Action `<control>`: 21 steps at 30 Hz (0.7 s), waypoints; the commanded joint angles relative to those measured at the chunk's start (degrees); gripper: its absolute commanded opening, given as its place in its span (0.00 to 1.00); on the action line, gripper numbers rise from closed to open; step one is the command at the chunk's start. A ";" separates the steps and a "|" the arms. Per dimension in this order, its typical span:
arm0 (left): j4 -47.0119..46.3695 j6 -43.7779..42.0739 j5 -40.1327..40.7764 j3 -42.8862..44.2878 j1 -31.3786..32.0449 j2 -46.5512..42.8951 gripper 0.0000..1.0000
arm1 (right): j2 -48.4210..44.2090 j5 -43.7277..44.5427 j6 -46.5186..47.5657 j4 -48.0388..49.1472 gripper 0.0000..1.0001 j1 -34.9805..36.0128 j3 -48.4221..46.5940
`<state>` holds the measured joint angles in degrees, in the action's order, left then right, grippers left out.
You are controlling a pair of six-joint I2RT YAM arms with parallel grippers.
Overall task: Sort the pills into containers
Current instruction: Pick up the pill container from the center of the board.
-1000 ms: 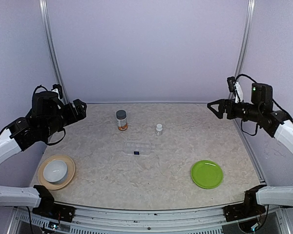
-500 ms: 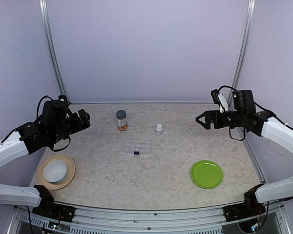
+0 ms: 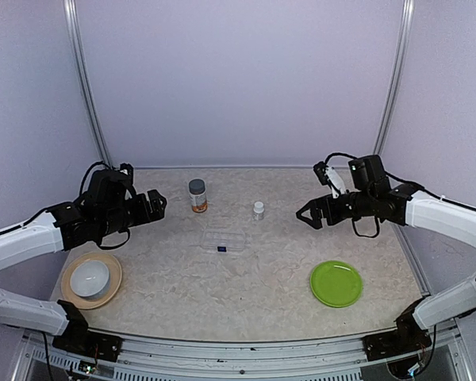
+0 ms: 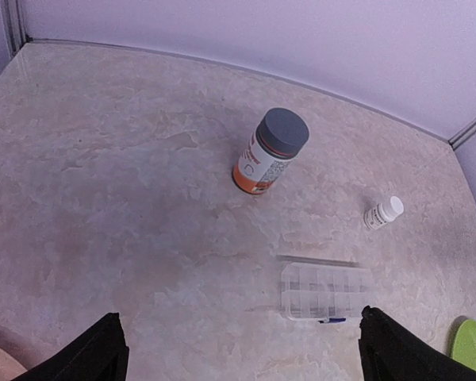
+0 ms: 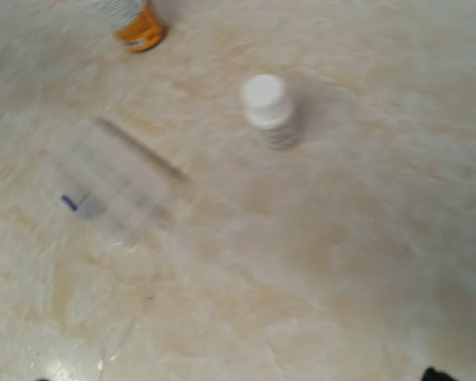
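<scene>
Gray-capped bottle (image 3: 197, 195) sits at 11 o'clock, vial (image 3: 259, 209) at 1 — both capped, so nothing's sorted yet, I'd say. The left gripper (image 3: 159, 206) at 10 and right gripper (image 3: 306, 216) at 2 — both wide open, empty.

Overhead, two wrist views; common vial (image 3: 259, 209)

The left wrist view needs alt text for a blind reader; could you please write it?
A gray-capped pill bottle stands on a marbled table, with a small white-capped vial to its right and a clear compartment box nearer the camera. The open left gripper frames the bottom edge.
</scene>
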<state>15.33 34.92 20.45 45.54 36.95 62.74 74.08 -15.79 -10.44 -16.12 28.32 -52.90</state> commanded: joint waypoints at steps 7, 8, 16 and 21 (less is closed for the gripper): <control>-9.21 -3.79 -8.93 -2.66 1.84 5.43 0.99 | 7.48 0.45 8.17 8.16 1.00 9.44 -1.24; -9.31 -3.76 -9.09 -2.65 2.08 5.72 0.99 | 8.46 0.51 8.69 8.80 1.00 10.12 -1.50; -10.42 -3.71 -9.80 -3.66 3.45 5.80 0.99 | 16.57 0.98 13.17 12.24 1.00 14.32 -5.15; -11.25 -3.17 -10.53 -4.59 3.83 5.39 0.99 | 22.48 0.29 15.61 12.84 1.00 15.15 -8.12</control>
<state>6.28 32.01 11.03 42.13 40.16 68.66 92.86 -15.44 1.98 -5.56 42.54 -58.02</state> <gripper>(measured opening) 0.988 0.996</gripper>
